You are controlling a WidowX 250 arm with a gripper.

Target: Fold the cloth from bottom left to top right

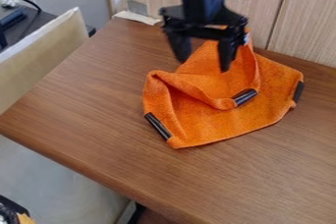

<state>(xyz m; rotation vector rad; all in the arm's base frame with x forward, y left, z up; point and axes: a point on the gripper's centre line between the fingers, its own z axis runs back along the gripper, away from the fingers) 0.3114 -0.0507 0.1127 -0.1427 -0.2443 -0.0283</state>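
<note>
The orange cloth (216, 124) lay rumpled and partly folded beneath the black gripper (204, 65), whose two fingers hung apart.

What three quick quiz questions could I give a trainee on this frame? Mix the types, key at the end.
1. True or false: the two fingers of the gripper are closed tight against each other.
2. Multiple choice: how does the cloth lie on the table?
A) spread flat, no folds
B) rumpled, with a raised fold
C) rolled into a tube
3. Fill in: the black strip nearest the bottom of the picture is on the cloth's ____ side as seen in the camera view (left or right).

Key: 1. False; 2. B; 3. left
</note>
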